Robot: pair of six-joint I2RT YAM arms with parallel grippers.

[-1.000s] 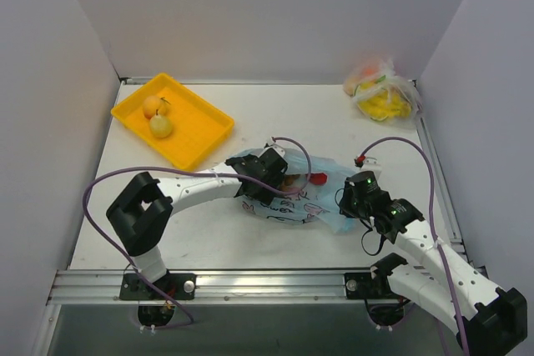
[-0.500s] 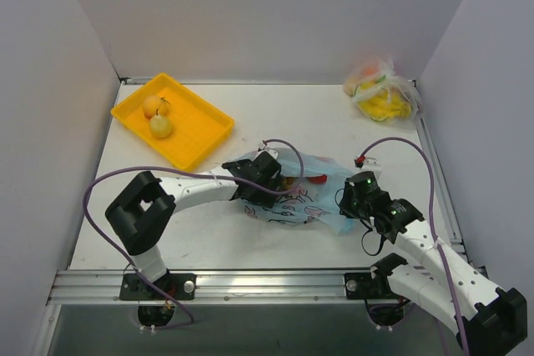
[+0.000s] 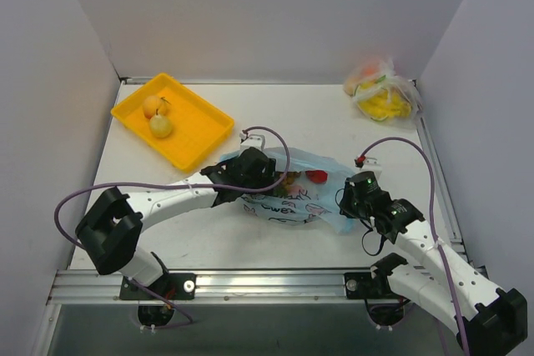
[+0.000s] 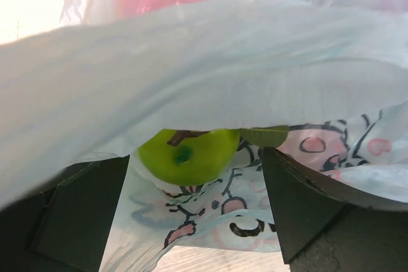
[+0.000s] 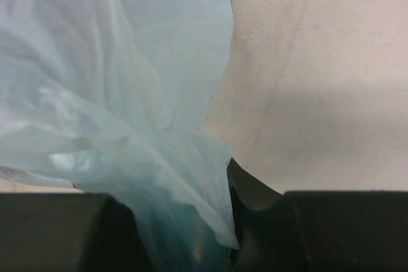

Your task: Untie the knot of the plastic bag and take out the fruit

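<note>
The light blue plastic bag (image 3: 296,202) with its cartoon print lies mid-table, its mouth facing left. My left gripper (image 3: 267,178) is open at that mouth. In the left wrist view its dark fingers (image 4: 312,211) stand wide on either side of a green apple (image 4: 186,155), which rests on the printed bag wall under a fold of blue film (image 4: 210,62); the left gripper (image 4: 191,221) touches nothing. A red fruit (image 3: 315,177) shows through the bag. My right gripper (image 3: 347,206) is shut on the bag's right end, with bunched plastic (image 5: 146,157) pinched at the right gripper (image 5: 191,237). The knot is out of view.
A yellow tray (image 3: 204,135) at the back left holds a yellow pear (image 3: 161,126) and an orange fruit (image 3: 153,106). A clear bag with yellow-orange contents (image 3: 382,89) sits in the back right corner. White walls enclose the table on three sides.
My left arm has drawn back to the left, its elbow swinging out, and the gripper has stayed at the bag's mouth, still open. The right gripper has kept its hold.
</note>
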